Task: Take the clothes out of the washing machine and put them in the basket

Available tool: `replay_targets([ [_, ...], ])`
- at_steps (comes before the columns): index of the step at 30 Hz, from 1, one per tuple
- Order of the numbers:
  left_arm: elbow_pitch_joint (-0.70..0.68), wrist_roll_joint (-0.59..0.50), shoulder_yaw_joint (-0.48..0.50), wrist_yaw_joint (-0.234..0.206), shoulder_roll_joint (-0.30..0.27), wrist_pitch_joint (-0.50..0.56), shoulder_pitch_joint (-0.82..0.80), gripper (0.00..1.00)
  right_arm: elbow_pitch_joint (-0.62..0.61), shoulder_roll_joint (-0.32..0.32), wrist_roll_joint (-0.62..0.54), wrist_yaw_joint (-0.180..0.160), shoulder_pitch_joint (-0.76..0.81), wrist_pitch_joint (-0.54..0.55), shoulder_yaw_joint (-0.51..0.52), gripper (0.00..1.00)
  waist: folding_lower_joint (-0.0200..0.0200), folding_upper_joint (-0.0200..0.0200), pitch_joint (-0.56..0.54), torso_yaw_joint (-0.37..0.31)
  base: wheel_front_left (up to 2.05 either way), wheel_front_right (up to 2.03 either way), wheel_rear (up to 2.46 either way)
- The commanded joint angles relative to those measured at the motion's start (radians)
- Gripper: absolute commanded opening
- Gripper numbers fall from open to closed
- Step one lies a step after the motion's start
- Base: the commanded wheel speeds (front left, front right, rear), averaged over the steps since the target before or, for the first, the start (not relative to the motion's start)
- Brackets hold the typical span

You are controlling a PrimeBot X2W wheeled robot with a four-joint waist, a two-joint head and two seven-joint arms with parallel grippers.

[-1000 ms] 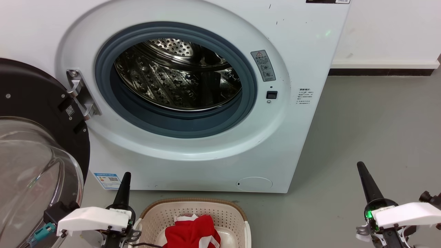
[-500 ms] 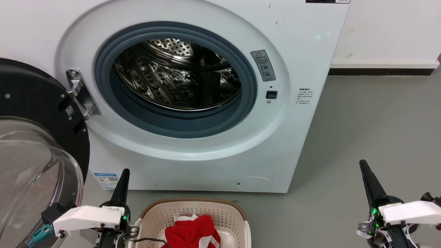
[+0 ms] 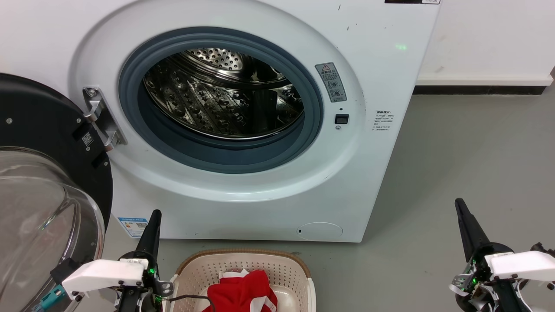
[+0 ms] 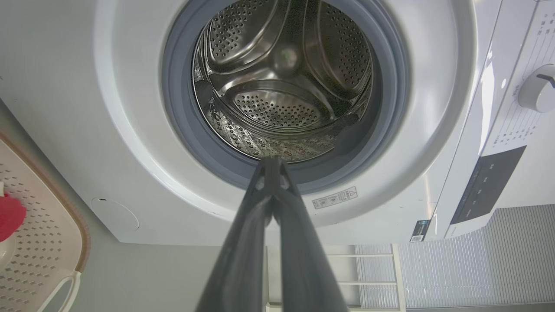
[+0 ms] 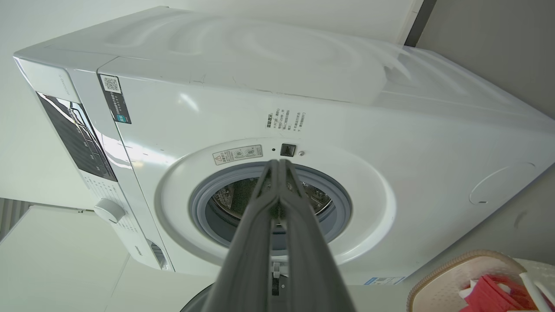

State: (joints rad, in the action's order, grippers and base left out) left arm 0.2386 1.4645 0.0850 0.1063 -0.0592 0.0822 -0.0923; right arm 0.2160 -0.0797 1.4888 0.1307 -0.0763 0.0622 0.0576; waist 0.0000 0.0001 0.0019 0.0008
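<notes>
Looking down from the head, the washing machine (image 3: pixel 381 65) stands straight ahead with its door (image 3: pixel 39 130) swung open to the left. The drum (image 3: pixel 217 99) shows bare steel and no red. The basket (image 3: pixel 243 253) sits on the floor just before the machine. The clothes (image 3: pixel 243 292) lie bunched inside it as a red heap with white trim. The left gripper (image 3: pixel 154 221) points up just beside the basket's left edge, its fingers pressed together and holding nothing. The right gripper (image 3: pixel 461 214), likewise pinched and empty, stands well apart to the right. So the heap lies between the two arms, much nearer the left one.

From the left wrist, the closed fingers (image 4: pixel 271 164) aim at the lower lip of the rubber ring (image 4: pixel 182 130). The drum (image 4: pixel 282 86) floor beyond it is plain metal. The basket (image 4: pixel 82 242) and a bit of red (image 4: pixel 8 216) sit off at the left edge.

From the right wrist, the shut fingers (image 5: pixel 277 167) cross the round opening. The basket (image 5: pixel 459 260) with its red load (image 5: pixel 490 294) lies low at the right corner.

With nothing red visible in the drum, the task looks finished or close to it. Any further reach would fall to the left arm, which lines up with the opening.
</notes>
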Motion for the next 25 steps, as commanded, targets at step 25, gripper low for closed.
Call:
replay_targets([
  [25,0.008,0.149,0.033,0.027,0.010,0.036,-0.020,0.00,0.029,0.005,0.153,0.000,-0.035,0.025,0.023,0.00,0.0000,-0.0001,0.001,-0.001,0.00,0.00,0.00],
])
